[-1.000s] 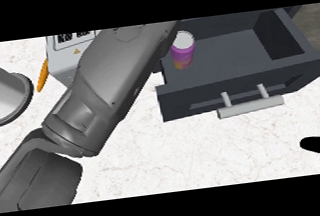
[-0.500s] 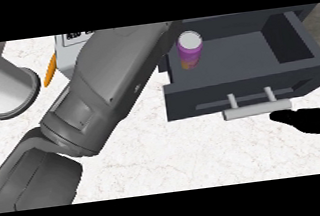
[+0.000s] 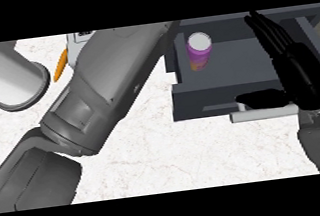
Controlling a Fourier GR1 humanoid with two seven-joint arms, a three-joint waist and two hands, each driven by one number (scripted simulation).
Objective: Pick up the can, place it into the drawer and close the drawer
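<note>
A purple can [image 3: 199,50] with a white top stands upright in the left part of the open dark grey drawer [image 3: 199,102]. My right hand [image 3: 298,70] rests over the drawer's right side, fingers straight and pointing away from me. Its thumb [image 3: 262,98] lies against the drawer's front, just above the light grey handle [image 3: 257,114]. The hand holds nothing. My left forearm [image 3: 98,95] crosses the view from the lower left to the top centre, beside the drawer; its hand lies beyond the picture's top.
A large white cylinder [image 3: 7,78] lies at the left on the white marble counter [image 3: 176,153]. An orange object [image 3: 60,71] and a white box with dark marks [image 3: 80,37] peek out behind my left forearm.
My right hand has risen from the lower right corner to the drawer's front and now reaches over it. The can stays in the drawer.
</note>
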